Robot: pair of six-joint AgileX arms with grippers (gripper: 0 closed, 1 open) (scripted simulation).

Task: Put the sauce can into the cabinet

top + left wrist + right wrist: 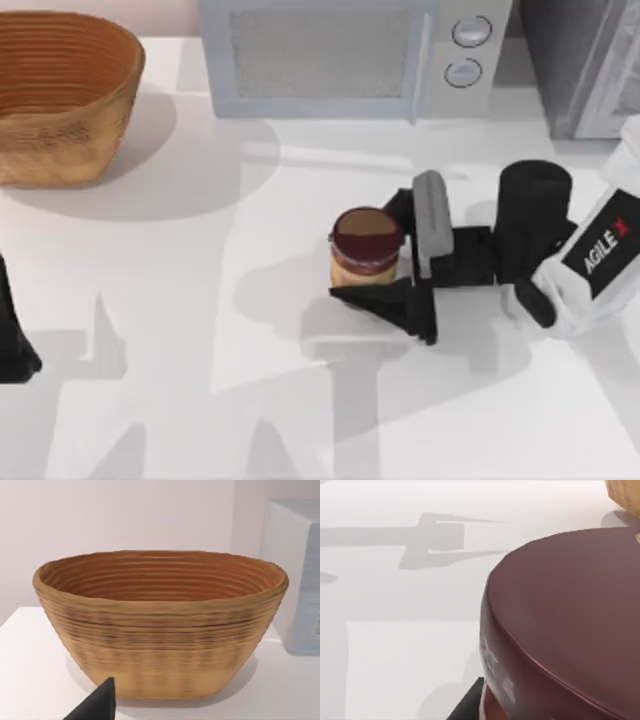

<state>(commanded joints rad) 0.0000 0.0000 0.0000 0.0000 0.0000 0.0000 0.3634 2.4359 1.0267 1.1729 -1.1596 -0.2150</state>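
The sauce can is seen upright above the white counter, right of the middle in the top view, in front of the microwave and well apart from the cabinet at the far right corner. Its maroon top is shown very close in the right wrist view, with the counter beyond it.

The right gripper is set around the can from the right side, one dark finger lying along the near side of the can and the other at its far side. The fingers appear to be closed against the can or nearly so, though actual contact cannot be confirmed from above; the can is judged to be held up off the counter.

The left arm is parked at the left edge, its gripper pointed toward the woven basket; whether its fingers are open cannot be told.

Several risks are judged from here. If the hold is low or light, the can could be tipped or dropped while lifted. On the way to the cabinet, the microwave's corner could be struck by the arm. Whether the cabinet door is open cannot be made out, so the can could be pushed against a closed door.
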